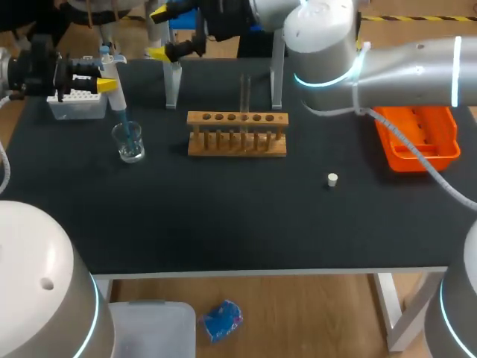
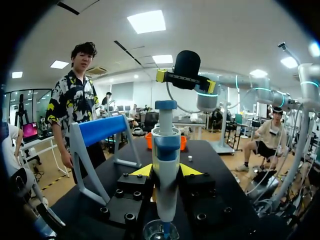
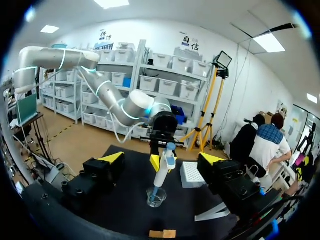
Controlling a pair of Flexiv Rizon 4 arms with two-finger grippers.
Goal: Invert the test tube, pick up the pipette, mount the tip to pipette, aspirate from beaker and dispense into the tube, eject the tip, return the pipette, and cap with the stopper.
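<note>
My left gripper (image 1: 104, 73) is shut on the white and blue pipette (image 1: 113, 78) at the table's far left. The pipette hangs upright with its blue tip dipping into the small glass beaker (image 1: 129, 142). In the left wrist view the pipette (image 2: 166, 150) stands between the yellow fingertips (image 2: 142, 171), with the beaker (image 2: 161, 231) right under it. A clear test tube (image 1: 244, 95) stands upright in the wooden rack (image 1: 237, 134). The white stopper (image 1: 332, 179) lies on the mat to the right of the rack. My right gripper (image 1: 158, 33) hangs open at the back, empty, facing the pipette (image 3: 165, 167).
A white tip box (image 1: 74, 104) sits behind the beaker, under my left gripper. The pipette stand (image 1: 173, 82) rises at the back, behind the rack. An orange tray (image 1: 416, 138) lies at the right, under my right arm.
</note>
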